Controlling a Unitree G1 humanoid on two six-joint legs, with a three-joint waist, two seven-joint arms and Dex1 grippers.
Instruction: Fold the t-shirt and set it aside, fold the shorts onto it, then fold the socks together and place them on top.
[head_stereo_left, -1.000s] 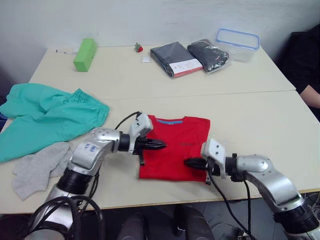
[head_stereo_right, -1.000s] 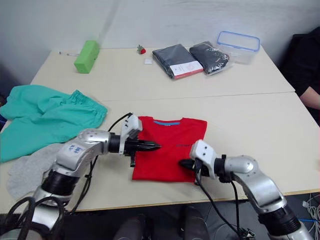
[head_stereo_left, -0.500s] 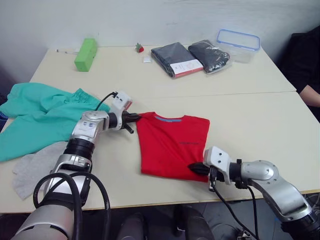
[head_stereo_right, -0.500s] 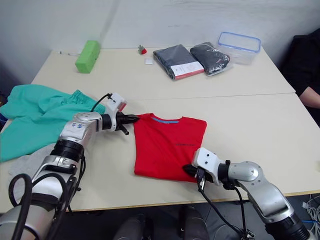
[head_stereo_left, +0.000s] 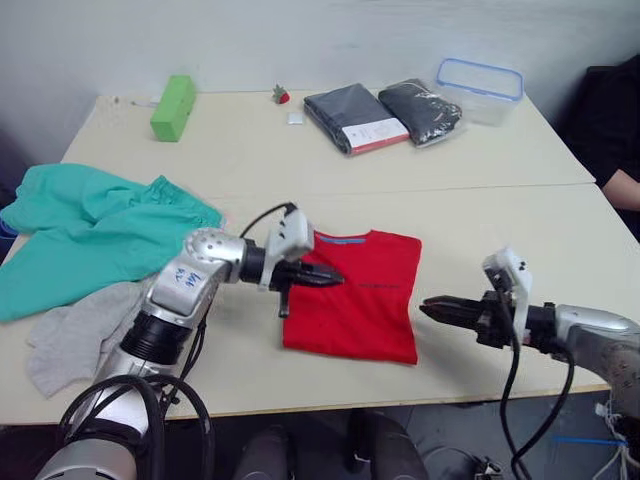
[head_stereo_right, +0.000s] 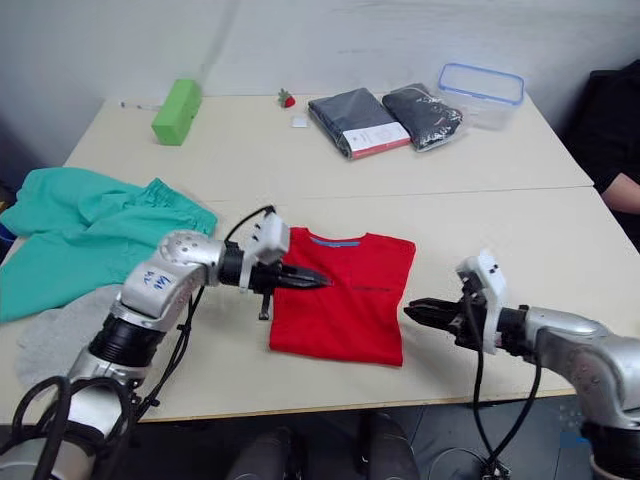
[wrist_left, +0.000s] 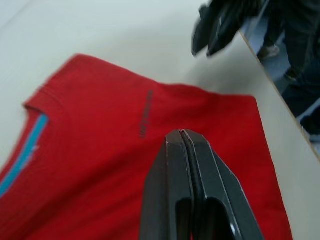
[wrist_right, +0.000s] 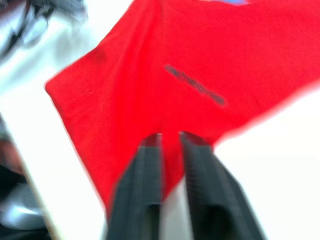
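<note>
The red t-shirt (head_stereo_left: 352, 293), folded into a rectangle with its blue neckband toward the far side, is seen lying near the middle of the table's (head_stereo_left: 520, 225) near edge, with the left gripper (head_stereo_left: 335, 278) held over its left part, fingers clenched on nothing, and the right gripper (head_stereo_left: 430, 307) held just off its right edge, fingers slightly parted and empty. The teal-green shorts (head_stereo_left: 95, 232) are spread at the table's left edge with the grey socks (head_stereo_left: 75, 332) beside them toward the near-left corner. Along the far edge are placed a green block (head_stereo_left: 172, 107), a small strawberry-like object (head_stereo_left: 279, 95), two dark packaged garments (head_stereo_left: 385, 112) and a clear blue-rimmed container (head_stereo_left: 481, 89), while a person's arm (head_stereo_left: 620, 185) is visible past the right edge.
</note>
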